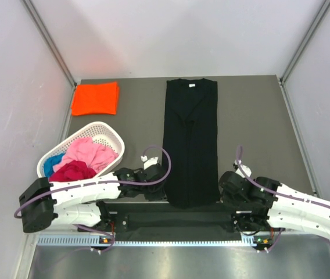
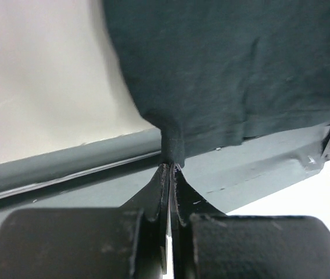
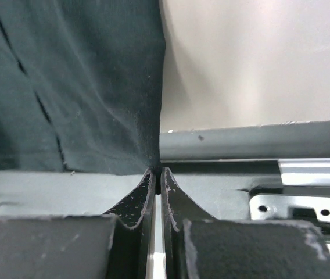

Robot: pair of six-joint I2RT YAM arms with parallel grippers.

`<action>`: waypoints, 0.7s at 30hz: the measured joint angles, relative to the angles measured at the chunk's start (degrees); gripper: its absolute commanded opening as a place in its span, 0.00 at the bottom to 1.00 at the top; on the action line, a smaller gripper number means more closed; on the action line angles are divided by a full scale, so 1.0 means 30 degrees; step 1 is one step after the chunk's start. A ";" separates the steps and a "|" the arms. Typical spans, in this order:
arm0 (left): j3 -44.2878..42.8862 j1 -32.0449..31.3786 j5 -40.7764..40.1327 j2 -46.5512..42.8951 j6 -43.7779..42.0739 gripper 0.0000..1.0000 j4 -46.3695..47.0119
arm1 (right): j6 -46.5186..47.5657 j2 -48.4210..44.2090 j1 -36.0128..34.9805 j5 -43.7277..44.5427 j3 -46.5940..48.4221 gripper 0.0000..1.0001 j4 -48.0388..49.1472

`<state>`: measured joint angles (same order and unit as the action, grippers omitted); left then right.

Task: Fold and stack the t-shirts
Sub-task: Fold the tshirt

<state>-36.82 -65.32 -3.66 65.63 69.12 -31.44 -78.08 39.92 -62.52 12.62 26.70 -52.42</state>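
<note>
Only the overhead view shows the layout: the black t-shirt (image 1: 190,142) lies as a long narrow strip down the middle of the table (image 1: 252,116), the orange t-shirt (image 1: 95,99) sits folded at the far left corner, and the pink t-shirt (image 1: 89,152), magenta t-shirt (image 1: 72,171) and blue t-shirt (image 1: 51,164) are heaped in the basket (image 1: 111,130). Only the wrist views show the grips, which are hard to make out from above: the left gripper (image 2: 169,165) is clamped fully closed on a pinch of the black cloth's near left corner, and the right gripper (image 3: 156,170) likewise on the near right corner. Both arms lie low, reaching inward from their bases to the shirt's near edge.
</note>
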 measured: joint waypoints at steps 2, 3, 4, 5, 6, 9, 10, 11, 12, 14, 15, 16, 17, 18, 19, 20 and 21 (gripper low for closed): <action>-0.0452 0.0015 -0.0015 0.0503 -0.0204 0.00 0.0109 | 0.0321 0.0845 0.0000 0.0415 0.0364 0.00 0.0015; -0.0758 0.0066 -0.0007 0.0874 -0.0379 0.00 0.0066 | 0.0525 0.1239 0.0007 0.0692 0.0692 0.00 0.0015; -0.1173 0.0219 -0.0007 0.1399 -0.0641 0.00 -0.0036 | 0.0831 0.1778 0.0036 0.1035 0.1166 0.00 0.0029; -0.1610 0.0415 -0.0007 0.1931 -0.0925 0.00 -0.0073 | 0.1202 0.2251 0.0131 0.1384 0.1654 0.00 0.0066; -0.2149 0.0699 -0.0029 0.2528 -0.1195 0.00 -0.0211 | 0.1639 0.2557 0.0386 0.1719 0.2098 0.00 0.0204; -0.3570 0.1778 -0.0095 0.3825 -0.2157 0.00 -0.0444 | 0.3504 0.2987 0.2062 0.2193 0.3024 0.00 0.1049; -0.4087 0.2375 -0.0022 0.4197 -0.2630 0.00 -0.0525 | 0.4364 0.3133 0.2958 0.2229 0.3235 0.00 0.1479; -0.4517 0.2900 -0.0022 0.4481 -0.3038 0.00 -0.0539 | 0.5224 0.3337 0.3912 0.2186 0.3388 0.00 0.1996; -0.4969 0.3497 -0.0036 0.4772 -0.3432 0.00 -0.0590 | 0.6084 0.3628 0.4911 0.1931 0.3504 0.00 0.2565; -0.5799 0.4605 -0.0007 0.5319 -0.4255 0.00 -0.0641 | 0.7839 0.4539 0.6688 0.1464 0.3942 0.00 0.3453; -0.6200 0.5115 -0.0007 0.5625 -0.4626 0.00 -0.0714 | 0.8728 0.5202 0.7512 0.1217 0.4269 0.00 0.3876; -0.6688 0.5661 -0.0022 0.6011 -0.5078 0.00 -0.0699 | 0.9661 0.5952 0.8138 0.1035 0.4685 0.00 0.4306; -0.7162 0.6120 -0.0015 0.6390 -0.5435 0.00 -0.0729 | 1.0462 0.6666 0.8619 0.0838 0.5144 0.00 0.4699; -0.7686 0.6637 -0.0015 0.6870 -0.5829 0.00 -0.0743 | 1.1264 0.7453 0.9041 0.0590 0.5661 0.00 0.5158; -0.8269 0.7155 -0.0015 0.7424 -0.6229 0.00 -0.0758 | 1.1970 0.8276 0.9377 0.0335 0.6215 0.00 0.5566; -0.8721 0.7461 -0.0022 0.7898 -0.6521 0.00 -0.0794 | 1.2407 0.8845 0.9617 0.0197 0.6594 0.00 0.5880; -0.9398 0.7854 -0.0022 0.8612 -0.6834 0.00 -0.0889 | 1.2917 0.9653 0.9916 -0.0058 0.7118 0.00 0.6375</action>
<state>-65.01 -41.76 -3.73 91.46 48.62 -34.11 -39.33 68.88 -32.77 12.45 48.05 -33.30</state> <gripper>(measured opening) 0.011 0.014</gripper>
